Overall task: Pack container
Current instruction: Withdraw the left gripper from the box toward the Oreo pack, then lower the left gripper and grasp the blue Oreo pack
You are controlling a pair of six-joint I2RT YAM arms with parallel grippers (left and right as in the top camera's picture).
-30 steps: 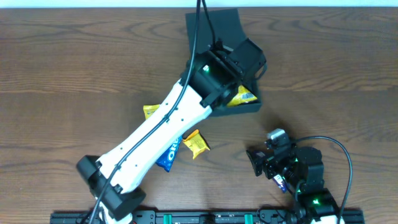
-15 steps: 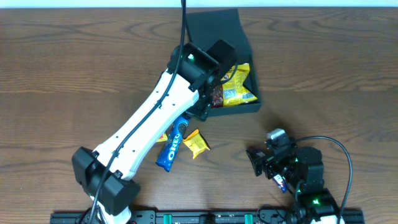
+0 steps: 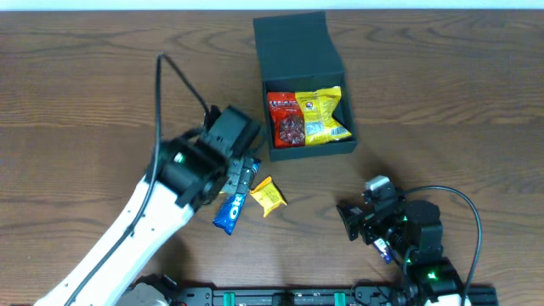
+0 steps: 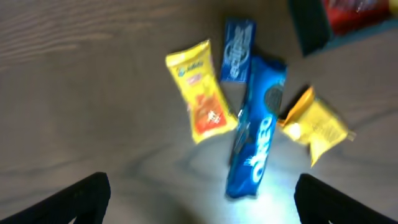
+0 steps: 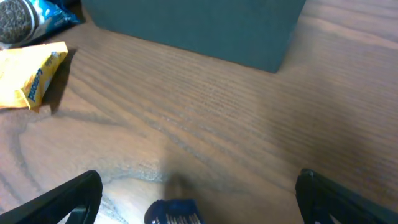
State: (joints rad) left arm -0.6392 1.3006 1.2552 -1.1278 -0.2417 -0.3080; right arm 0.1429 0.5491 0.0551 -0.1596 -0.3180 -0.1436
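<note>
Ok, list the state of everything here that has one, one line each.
container: lid flap open, two bags inside
red bag: in the container
yellow bag: in the container, beside the red bag
Oreo pack: lying on the table, outside the container
small yellow packet: on the table, outside the container
left fingers: open, empty
right fingers: open, empty

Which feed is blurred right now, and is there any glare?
Left wrist: motion-blurred, with the Oreo pack smeared and a bright glare patch on the table beside it. Right wrist: the wood grain is sharp, but the blue object at the bottom edge is out of focus. Overhead: sharp and evenly lit, with the container clear.
</note>
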